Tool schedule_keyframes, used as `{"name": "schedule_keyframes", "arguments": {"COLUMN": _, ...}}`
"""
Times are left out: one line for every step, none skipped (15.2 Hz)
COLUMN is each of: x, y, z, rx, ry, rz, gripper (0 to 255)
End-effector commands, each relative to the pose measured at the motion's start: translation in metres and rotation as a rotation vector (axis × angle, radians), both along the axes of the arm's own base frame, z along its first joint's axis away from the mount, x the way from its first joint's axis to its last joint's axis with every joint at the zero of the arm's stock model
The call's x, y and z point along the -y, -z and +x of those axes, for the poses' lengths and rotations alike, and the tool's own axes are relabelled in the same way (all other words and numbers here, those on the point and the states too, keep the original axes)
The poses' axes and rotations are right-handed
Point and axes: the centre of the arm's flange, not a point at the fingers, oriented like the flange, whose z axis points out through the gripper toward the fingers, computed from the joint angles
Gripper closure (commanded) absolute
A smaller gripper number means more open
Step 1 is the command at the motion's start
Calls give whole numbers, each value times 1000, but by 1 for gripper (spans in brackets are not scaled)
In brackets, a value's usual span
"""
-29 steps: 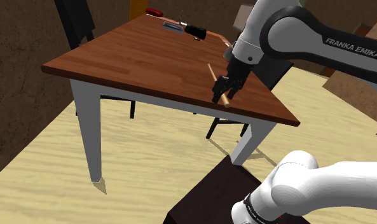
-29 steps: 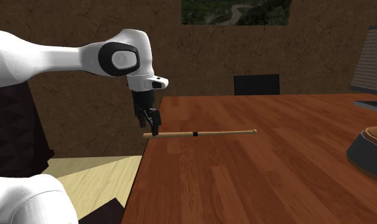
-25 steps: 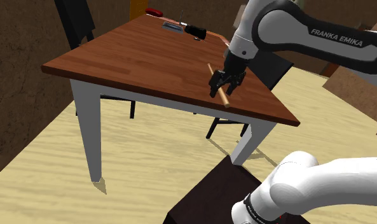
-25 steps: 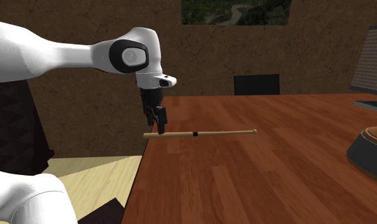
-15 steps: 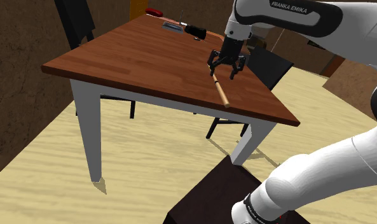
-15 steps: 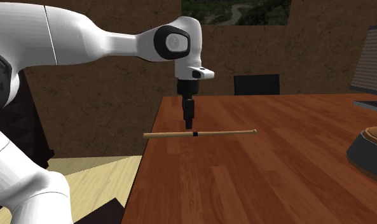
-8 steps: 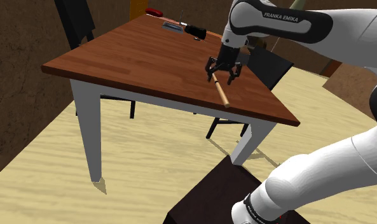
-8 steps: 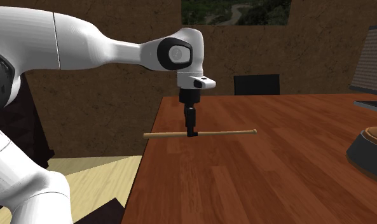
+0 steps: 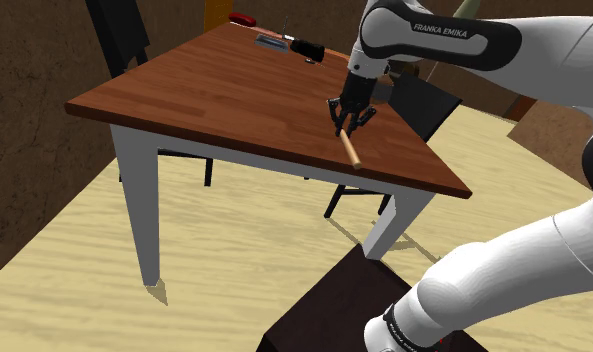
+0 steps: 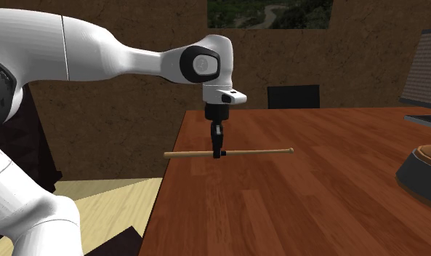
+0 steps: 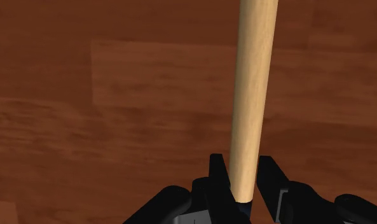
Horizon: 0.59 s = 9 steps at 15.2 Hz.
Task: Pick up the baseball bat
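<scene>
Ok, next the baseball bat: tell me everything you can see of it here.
The baseball bat is slender and pale tan, wood-like, tapering from a thicker barrel to a thin handle with a small knob. It lies flat on the reddish-brown table, with its barrel end at the table's edge on the second exterior view's left. The tool is around it near its middle, not yet shut, one finger on each side. Nothing but the table touches it.

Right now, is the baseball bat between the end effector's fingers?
Yes, in the wrist view the end effector's fingers stand on both sides of the baseball bat, not yet clasping it.
</scene>
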Motion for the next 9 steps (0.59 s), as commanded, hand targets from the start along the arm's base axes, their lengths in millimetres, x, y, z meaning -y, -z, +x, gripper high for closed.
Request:
{"name": "schedule_keyframes", "arguments": {"x": 0, "y": 0, "z": 0, "rx": 0, "ry": 0, "rz": 0, "gripper": 255}}
{"name": "schedule_keyframes", "arguments": {"x": 0, "y": 0, "z": 0, "rx": 0, "ry": 0, "rz": 0, "gripper": 255}}
{"name": "schedule_keyframes", "arguments": {"x": 0, "y": 0, "z": 0, "rx": 0, "ry": 0, "rz": 0, "gripper": 255}}
{"name": "schedule_keyframes", "arguments": {"x": 0, "y": 1, "z": 0, "rx": 0, "ry": 0, "rz": 0, "gripper": 255}}
{"name": "schedule_keyframes", "arguments": {"x": 0, "y": -4, "z": 0, "rx": 0, "ry": 0, "rz": 0, "gripper": 255}}
{"name": "schedule_keyframes", "arguments": {"x": 0, "y": -10, "z": 0, "rx": 0, "ry": 0, "rz": 0, "gripper": 255}}
{"name": "schedule_keyframes", "arguments": {"x": 0, "y": -15, "z": 0, "rx": 0, "ry": 0, "rz": 0, "gripper": 255}}
{"name": "schedule_keyframes", "arguments": {"x": 0, "y": -20, "z": 0, "rx": 0, "ry": 0, "rz": 0, "gripper": 255}}
{"name": "schedule_keyframes", "arguments": {"x": 0, "y": -26, "z": 0, "rx": 0, "ry": 0, "rz": 0, "gripper": 255}}
